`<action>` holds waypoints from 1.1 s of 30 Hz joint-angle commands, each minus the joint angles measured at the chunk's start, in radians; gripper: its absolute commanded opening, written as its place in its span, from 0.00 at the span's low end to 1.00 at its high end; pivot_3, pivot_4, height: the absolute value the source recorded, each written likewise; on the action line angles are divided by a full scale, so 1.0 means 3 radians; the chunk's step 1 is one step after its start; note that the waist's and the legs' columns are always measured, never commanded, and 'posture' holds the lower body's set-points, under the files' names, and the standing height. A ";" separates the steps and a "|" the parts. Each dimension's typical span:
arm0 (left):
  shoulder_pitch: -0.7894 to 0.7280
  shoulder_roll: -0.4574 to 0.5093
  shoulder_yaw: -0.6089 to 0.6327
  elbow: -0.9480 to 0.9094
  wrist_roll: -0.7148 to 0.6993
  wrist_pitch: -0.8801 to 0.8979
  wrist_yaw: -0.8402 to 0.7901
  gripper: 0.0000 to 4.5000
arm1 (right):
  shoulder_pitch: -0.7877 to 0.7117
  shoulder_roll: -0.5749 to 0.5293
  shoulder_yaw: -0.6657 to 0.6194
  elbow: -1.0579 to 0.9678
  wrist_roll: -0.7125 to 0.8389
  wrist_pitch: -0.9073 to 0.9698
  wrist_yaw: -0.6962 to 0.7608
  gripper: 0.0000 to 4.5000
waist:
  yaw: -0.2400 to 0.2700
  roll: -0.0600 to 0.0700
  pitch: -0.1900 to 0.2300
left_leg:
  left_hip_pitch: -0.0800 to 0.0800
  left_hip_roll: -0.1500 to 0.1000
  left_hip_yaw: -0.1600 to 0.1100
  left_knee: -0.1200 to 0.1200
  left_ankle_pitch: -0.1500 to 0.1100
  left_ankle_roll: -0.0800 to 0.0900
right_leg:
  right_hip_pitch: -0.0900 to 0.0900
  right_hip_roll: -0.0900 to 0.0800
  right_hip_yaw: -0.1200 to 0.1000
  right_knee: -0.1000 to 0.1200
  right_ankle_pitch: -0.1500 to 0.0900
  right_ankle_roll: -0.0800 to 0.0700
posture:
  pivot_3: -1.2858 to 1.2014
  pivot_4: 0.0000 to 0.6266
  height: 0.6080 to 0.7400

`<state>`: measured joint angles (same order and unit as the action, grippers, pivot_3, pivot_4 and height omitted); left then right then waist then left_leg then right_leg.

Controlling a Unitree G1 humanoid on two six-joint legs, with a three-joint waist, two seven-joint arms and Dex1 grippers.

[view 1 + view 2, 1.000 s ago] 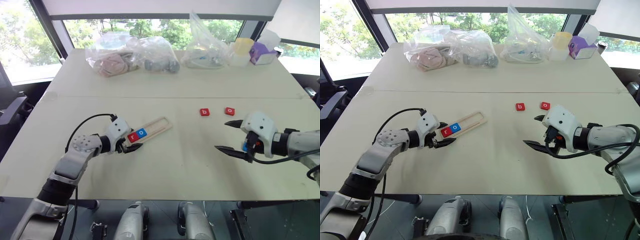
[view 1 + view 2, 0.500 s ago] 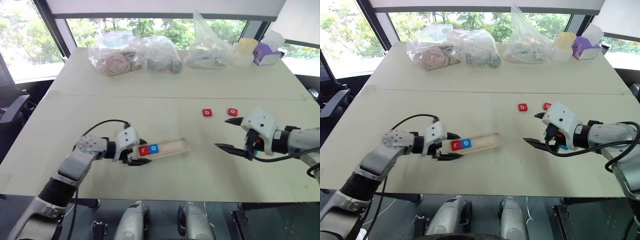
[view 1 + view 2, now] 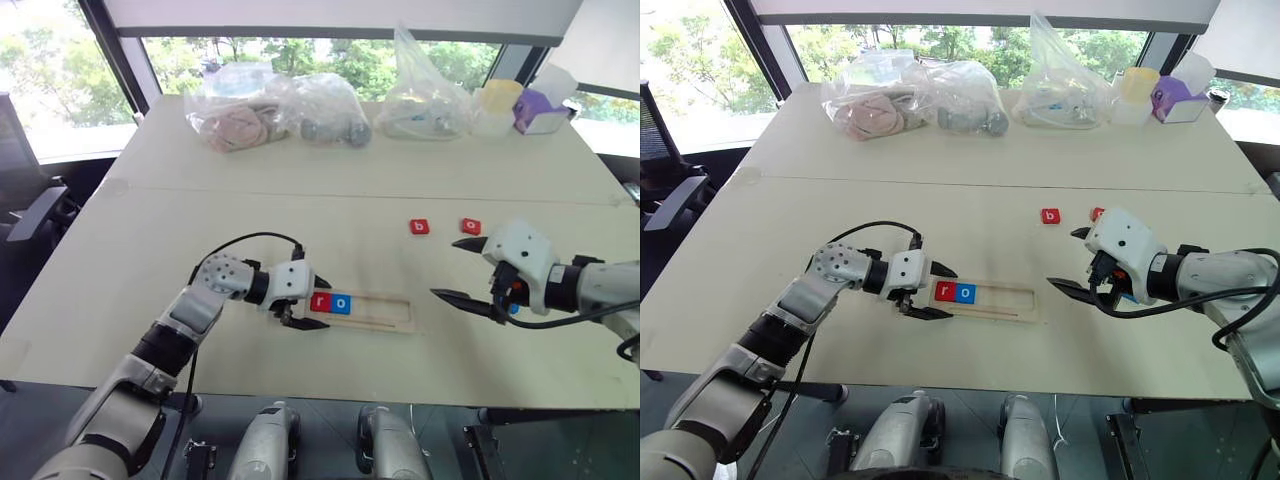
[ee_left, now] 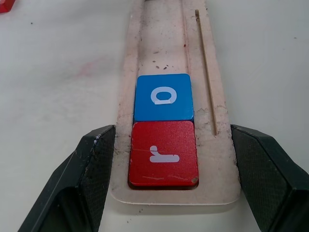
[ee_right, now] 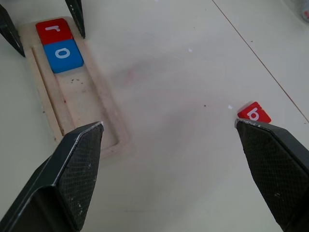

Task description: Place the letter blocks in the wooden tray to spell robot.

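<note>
Progress stood at two of five: we had the red r tile [image 4: 163,153] and blue o tile [image 4: 163,96] seated in the long pale wooden tray [image 3: 385,312], our left gripper [image 3: 302,303] clenched around the tray's end, our right gripper [image 3: 462,270] hanging released and empty, and the red b tile [image 3: 419,227] and red o tile [image 3: 470,226] waiting on the bench [image 3: 330,230].

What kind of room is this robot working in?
Probably an office or lab: a big pale table by large windows with trees outside, an office chair beside it, and bagged supplies at the far edge.
</note>
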<state>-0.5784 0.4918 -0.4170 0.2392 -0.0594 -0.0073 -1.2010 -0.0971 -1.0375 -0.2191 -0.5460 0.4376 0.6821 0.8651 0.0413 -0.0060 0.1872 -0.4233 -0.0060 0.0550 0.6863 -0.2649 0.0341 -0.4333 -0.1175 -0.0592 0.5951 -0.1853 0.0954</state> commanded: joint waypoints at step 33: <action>0.0294 0.0313 0.0828 -0.1378 -0.1044 0.1624 -0.0047 0.99 | -0.0567 0.0454 0.0225 0.0281 -0.0033 0.0085 -0.0353 1.00 | -0.0036 -0.0002 0.0003 | -0.0007 0.0007 -0.0002 -0.0001 0.0000 0.0001 | -0.0010 0.0009 0.0000 0.0002 0.0000 0.0000 | 0.52 0.24 1.00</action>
<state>-0.4870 0.5707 -0.2152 -0.1219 -0.3199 0.4391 -1.2173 -0.2477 -0.9081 -0.1541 -0.4639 0.4348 0.6997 0.7850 0.0305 -0.0065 0.1880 -0.4253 -0.0040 0.0542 0.6859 -0.2650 0.0344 -0.4363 -0.1146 -0.0591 0.5957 -0.1853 0.0955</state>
